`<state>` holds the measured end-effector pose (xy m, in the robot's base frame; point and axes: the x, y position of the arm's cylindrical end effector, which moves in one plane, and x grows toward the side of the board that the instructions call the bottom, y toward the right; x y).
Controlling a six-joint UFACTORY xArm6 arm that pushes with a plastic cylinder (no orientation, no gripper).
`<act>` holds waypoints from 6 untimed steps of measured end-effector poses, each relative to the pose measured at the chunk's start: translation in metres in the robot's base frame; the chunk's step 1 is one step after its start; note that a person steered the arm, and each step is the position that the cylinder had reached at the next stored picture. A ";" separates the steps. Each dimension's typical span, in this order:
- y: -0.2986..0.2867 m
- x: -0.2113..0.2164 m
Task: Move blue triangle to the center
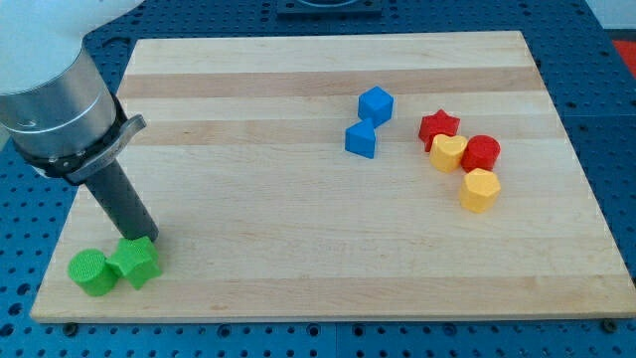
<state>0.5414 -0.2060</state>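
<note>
Resting against the green star [135,262] at the board's [298,249] lower left, my tip [147,239] holds nothing, well apart from the blue triangle [362,139], which sits just below the blue cube [376,103], up and right of center.

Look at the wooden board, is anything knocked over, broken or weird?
Nothing stands out. The small blue triangle block and blue cube sit flat, as do the other blocks. My tip rests by the green star block at the wooden board's bottom left, far from the triangle.
</note>
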 end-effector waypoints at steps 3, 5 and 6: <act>-0.001 0.013; -0.002 -0.004; -0.003 -0.042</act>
<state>0.4998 -0.2087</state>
